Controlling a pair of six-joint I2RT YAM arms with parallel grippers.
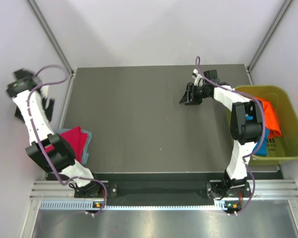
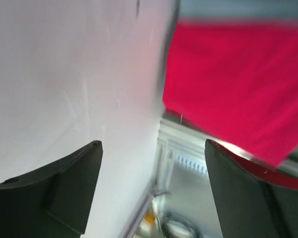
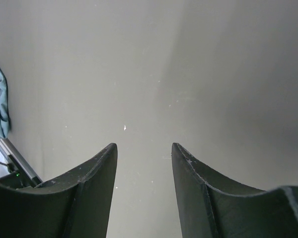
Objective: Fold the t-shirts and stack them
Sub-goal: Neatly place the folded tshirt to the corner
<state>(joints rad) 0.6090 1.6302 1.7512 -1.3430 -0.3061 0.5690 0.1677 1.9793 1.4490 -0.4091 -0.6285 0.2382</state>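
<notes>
now done with red shirt (image 1: 72,140), left claw (image 2: 153,145) wide, right claw (image 3: 144,146) half-open, both empty; next calls for grabbing orange shirt (image 1: 271,117).

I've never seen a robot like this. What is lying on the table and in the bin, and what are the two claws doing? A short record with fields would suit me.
Pile: red shirt lying on a grey-blue shirt, near left corner of the table
Bin: green bin at the table's right edge
Bin contents: orange shirt and turquoise shirt, both bunched
Left gripper: open, empty, out past the table's left edge
Right gripper: open, empty, over bare table, just right of centre
</notes>
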